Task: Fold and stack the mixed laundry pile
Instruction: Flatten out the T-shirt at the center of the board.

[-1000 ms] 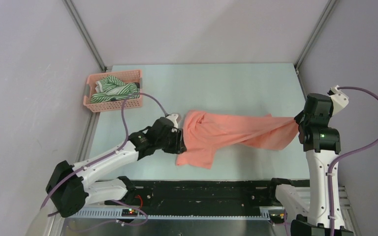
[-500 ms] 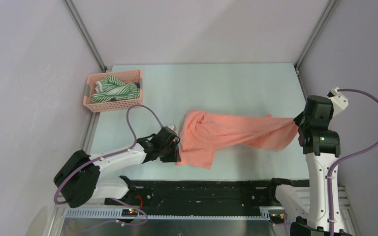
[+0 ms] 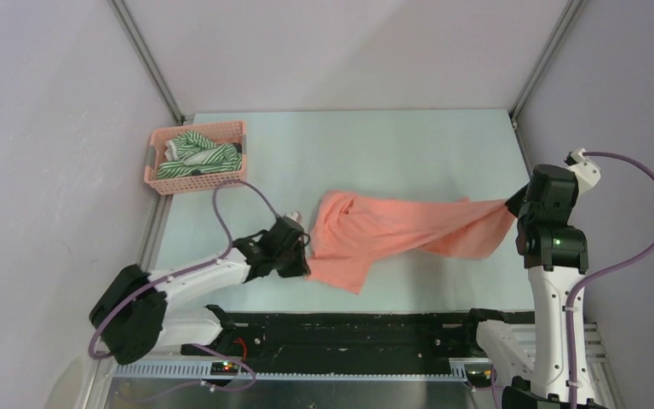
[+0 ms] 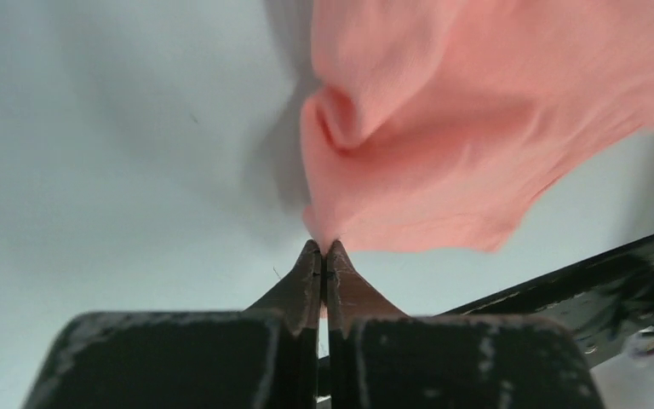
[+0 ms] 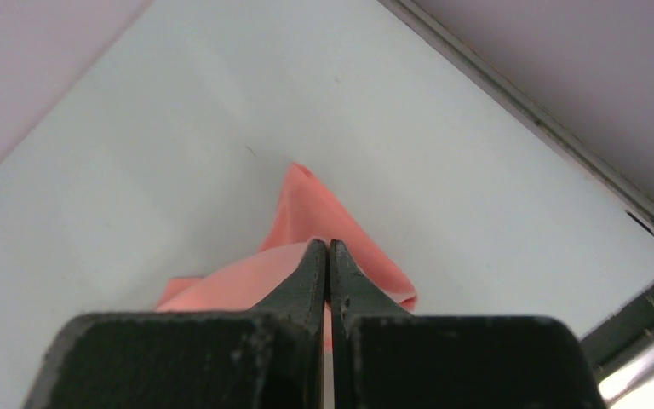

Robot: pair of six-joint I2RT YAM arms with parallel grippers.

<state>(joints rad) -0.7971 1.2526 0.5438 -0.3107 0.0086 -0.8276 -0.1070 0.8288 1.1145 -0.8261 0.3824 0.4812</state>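
Left end effector (image 4: 324, 249) low, stretched forward — pinching salmon-pink shirt (image 4: 443, 153).

Open table (image 3: 375, 149) beyond the shirt (image 3: 392, 232); basket (image 3: 194, 182) blocks far-left corner.

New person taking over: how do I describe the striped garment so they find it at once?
Start at the far left corner of the table, where a pink lattice basket sits. The green-and-white striped garment is bunched inside it. It is the only patterned cloth in view; the salmon-pink shirt, mid-table, is plain.
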